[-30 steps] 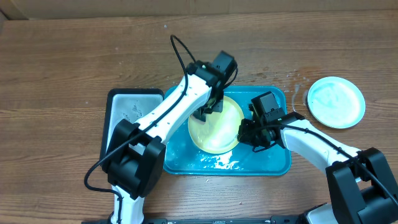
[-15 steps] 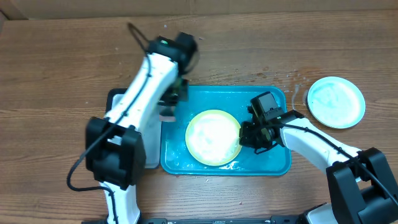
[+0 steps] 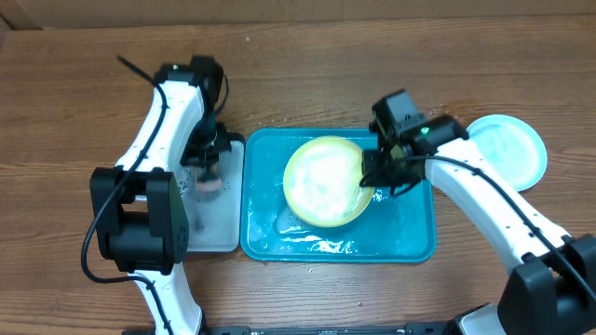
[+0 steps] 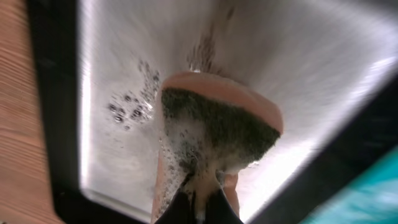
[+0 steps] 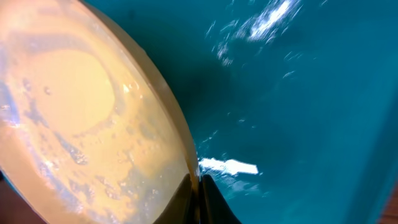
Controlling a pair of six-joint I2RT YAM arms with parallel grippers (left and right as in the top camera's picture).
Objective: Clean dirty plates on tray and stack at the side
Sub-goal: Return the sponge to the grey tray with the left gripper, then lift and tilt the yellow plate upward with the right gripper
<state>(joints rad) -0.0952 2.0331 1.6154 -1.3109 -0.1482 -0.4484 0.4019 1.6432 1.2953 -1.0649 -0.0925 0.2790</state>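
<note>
A yellow-green rimmed plate (image 3: 325, 180) hangs tilted over the wet teal tray (image 3: 410, 237), with my right gripper (image 3: 372, 179) shut on its right rim. The right wrist view shows the soapy plate (image 5: 81, 118) pinched at its edge between the fingers (image 5: 199, 193), the tray (image 5: 298, 93) below. A light blue rimmed plate (image 3: 504, 152) lies on the table at the right. My left gripper (image 3: 209, 169) is shut on a soapy sponge (image 4: 217, 130), orange with a dark green scrub face, held over the small grey tray (image 4: 118, 74).
The black-rimmed grey tray (image 3: 212, 228) sits right against the teal tray's left side. Water pools shine on the teal tray's floor near its front edge (image 3: 317, 244). Bare wooden table surrounds both trays.
My left arm swung left with the sponge, off the plate and over the grey tray. My right gripper lifted the yellow-green plate and carried it up and slightly right, tilting it.
</note>
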